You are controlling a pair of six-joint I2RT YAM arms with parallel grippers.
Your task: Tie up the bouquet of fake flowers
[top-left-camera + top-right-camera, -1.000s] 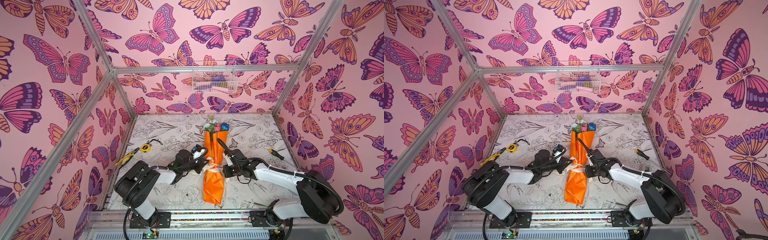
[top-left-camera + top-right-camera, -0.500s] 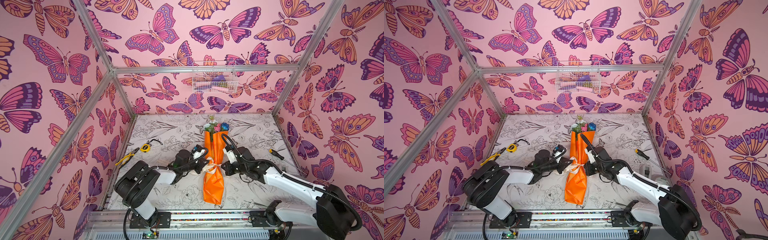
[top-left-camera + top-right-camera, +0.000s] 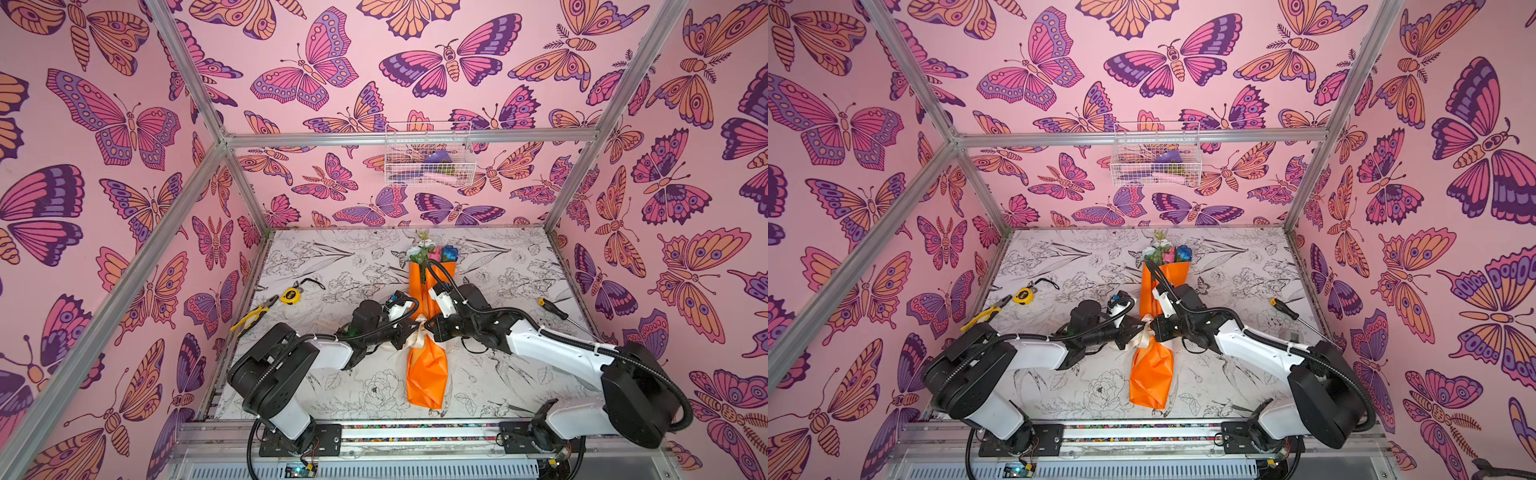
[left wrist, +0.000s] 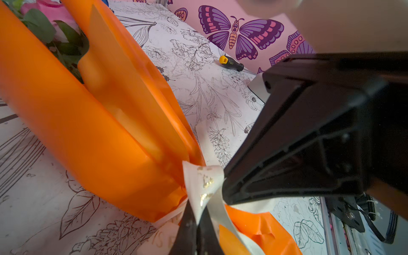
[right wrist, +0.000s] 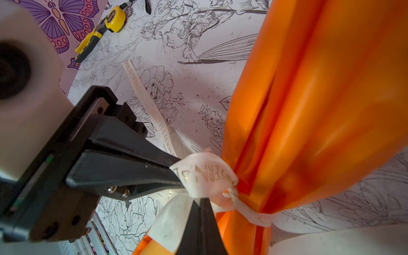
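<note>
The bouquet of fake flowers lies along the middle of the table in orange paper, with its blooms at the far end. A cream ribbon is knotted round its waist. From the left, my left gripper is shut on a ribbon loop. From the right, my right gripper is shut on the ribbon beside the knot. The two grippers' tips nearly meet.
A loose ribbon tail trails over the table left of the bouquet. A yellow tape measure and pliers lie at the left edge. A screwdriver lies at the right. A wire basket hangs on the back wall.
My right arm's elbow swung outward and came back, and its gripper edged closer to the knot. The left arm and the bouquet have stayed put.
</note>
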